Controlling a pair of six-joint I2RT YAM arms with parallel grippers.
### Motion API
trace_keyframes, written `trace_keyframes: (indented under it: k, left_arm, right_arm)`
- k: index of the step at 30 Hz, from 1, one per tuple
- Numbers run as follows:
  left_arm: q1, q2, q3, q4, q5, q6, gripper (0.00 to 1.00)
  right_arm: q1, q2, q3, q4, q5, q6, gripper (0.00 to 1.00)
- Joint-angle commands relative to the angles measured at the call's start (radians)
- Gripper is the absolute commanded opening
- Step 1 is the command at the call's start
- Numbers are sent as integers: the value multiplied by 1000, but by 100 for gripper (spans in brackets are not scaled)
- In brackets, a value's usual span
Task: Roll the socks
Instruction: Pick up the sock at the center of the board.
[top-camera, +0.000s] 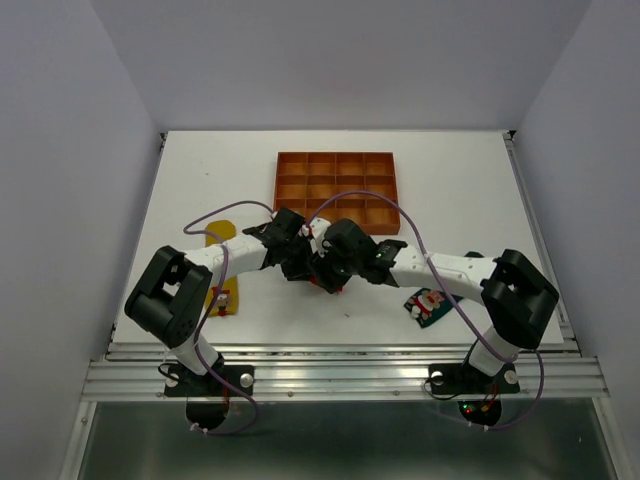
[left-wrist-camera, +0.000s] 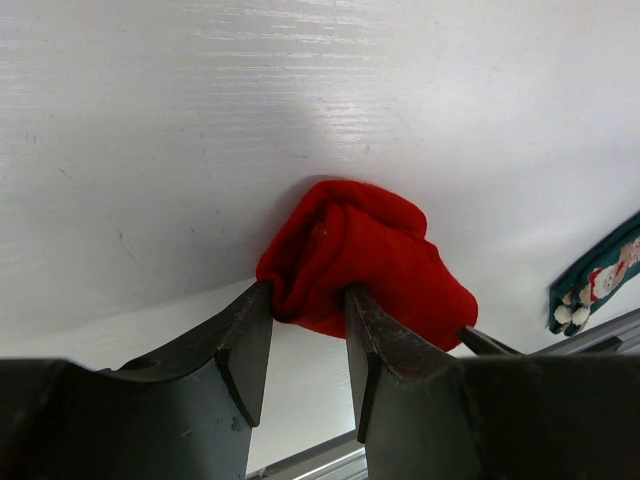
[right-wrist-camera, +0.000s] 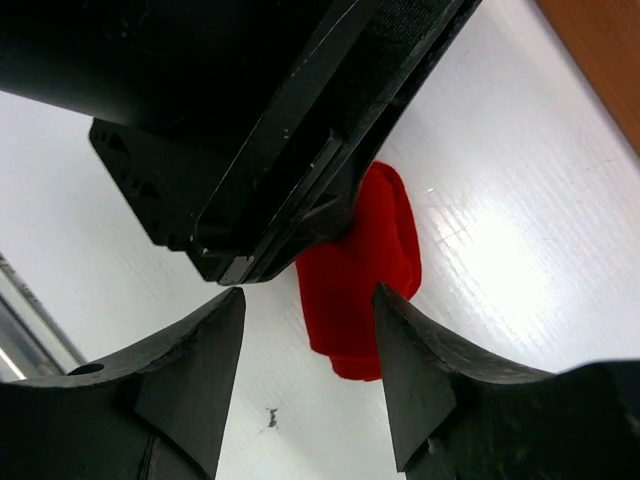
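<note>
white arms (top-camera: 235, 254), chunky black joints (top-camera: 170, 297), thin purple cables (top-camera: 232, 205) (loosely looped), black wedge-fingered left tool (left-wrist-camera: 307, 290).

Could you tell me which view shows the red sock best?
Left wrist: the bunched red sock sits central, almost wholly visible. Right wrist shows it partly covered; the top view shows only a red sliver.

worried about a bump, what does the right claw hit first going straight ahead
Probably the left claw, just beyond the right claw; the red sock it grips sits right behind, depth unclear.
</note>
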Motion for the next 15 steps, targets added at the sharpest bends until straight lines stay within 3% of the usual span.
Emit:
trace_keyframes:
  k: [1,15]
  left_arm:
    - [-10,37,1,-84,-60,16,43]
    - [-10,36,4,-79,-32,26,43]
  right_arm:
    - [29,29,5,71,71,-75,60]
    - [38,110,-48,145,128,-72,59]
